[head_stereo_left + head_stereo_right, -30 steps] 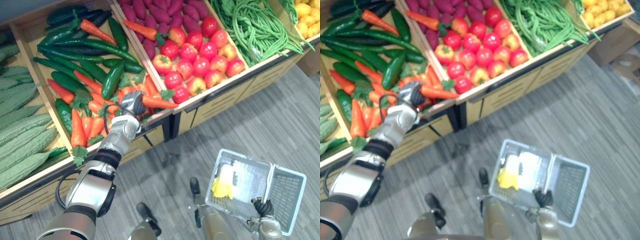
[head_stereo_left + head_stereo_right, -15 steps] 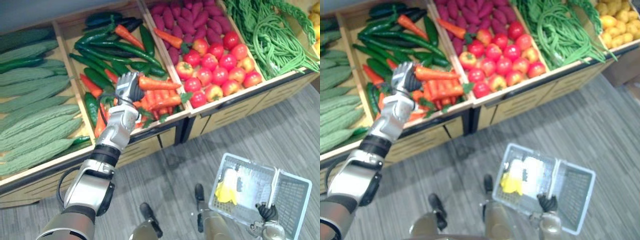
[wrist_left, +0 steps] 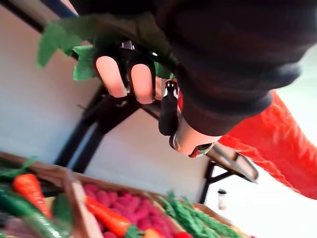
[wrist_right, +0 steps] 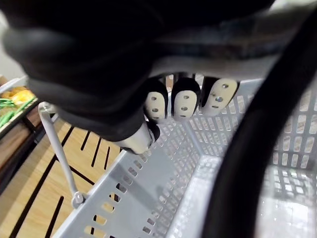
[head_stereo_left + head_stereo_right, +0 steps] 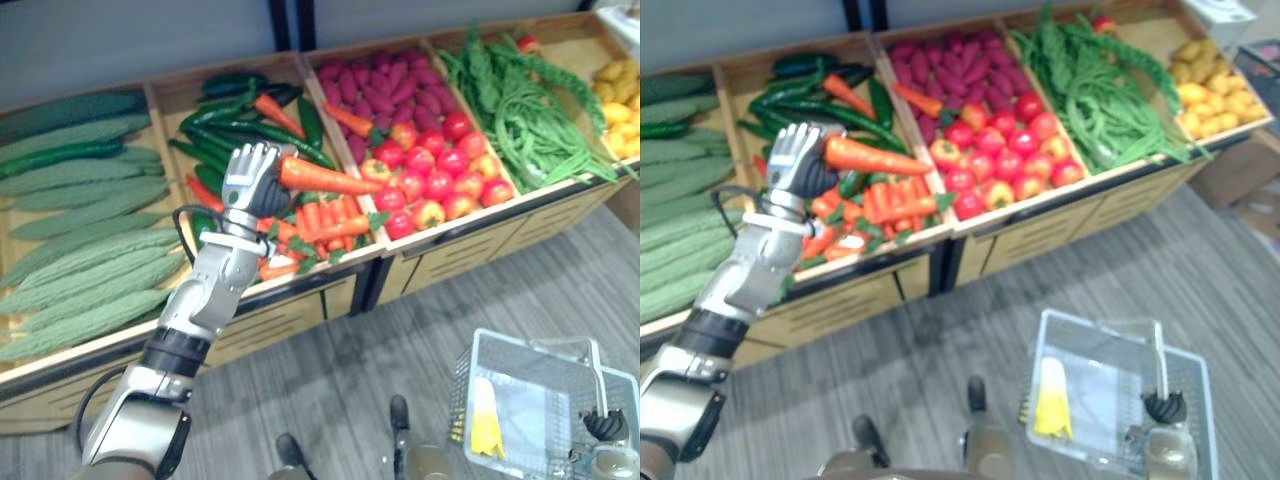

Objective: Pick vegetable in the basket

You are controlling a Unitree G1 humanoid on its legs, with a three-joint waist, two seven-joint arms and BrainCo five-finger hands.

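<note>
Left eye view: fingers of the left hand point(image 5: 252, 180) clamp a carrot point(image 5: 325, 178). Fingers of the right hand point(image 5: 604, 427) wrap the handle of the basket point(image 5: 545, 395).

We were in a grocery shop: wooden bins point(image 5: 440, 262) of gourds point(image 5: 90, 270), carrots point(image 5: 325, 215), tomatoes point(image 5: 440, 180) and beans point(image 5: 530, 120) ran from nine to two o'clock, a shopping basket point(image 5: 530, 340) at five.

Wooden stand point(image 5: 285, 308) runs across the top: gourds point(image 5: 90, 270) far left, then cucumbers point(image 5: 240, 130), carrots point(image 5: 322, 215), tomatoes point(image 5: 440, 182), beans point(image 5: 530, 120) right.
</note>
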